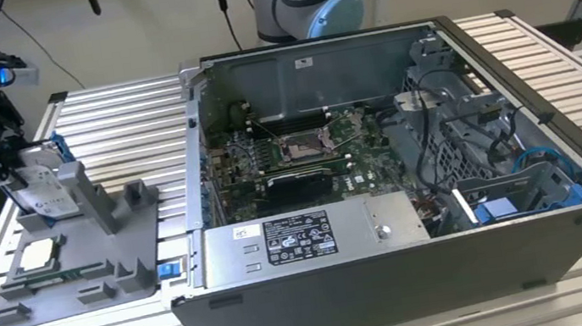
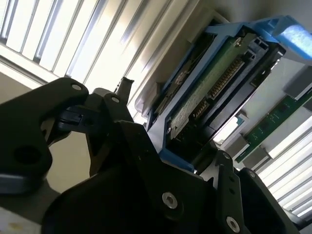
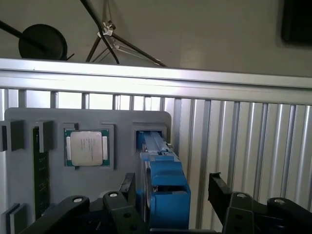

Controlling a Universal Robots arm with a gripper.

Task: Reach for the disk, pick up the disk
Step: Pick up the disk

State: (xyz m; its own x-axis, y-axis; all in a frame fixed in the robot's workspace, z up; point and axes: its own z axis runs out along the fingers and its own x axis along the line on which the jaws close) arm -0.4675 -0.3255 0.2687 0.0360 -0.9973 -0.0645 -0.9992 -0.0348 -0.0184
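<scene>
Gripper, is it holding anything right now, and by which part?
Nothing is held. The gripper stands open astride the blue-framed edge of the disk, with a clear gap on one side.

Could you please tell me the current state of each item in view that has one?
gripper: open, one of its fingers on each side of the disk.
disk: standing on edge in a slot of the grey fixture, not lifted.
processor chip: lying flat in its recess in the fixture.
computer case: open on top, its inside exposed.
</scene>
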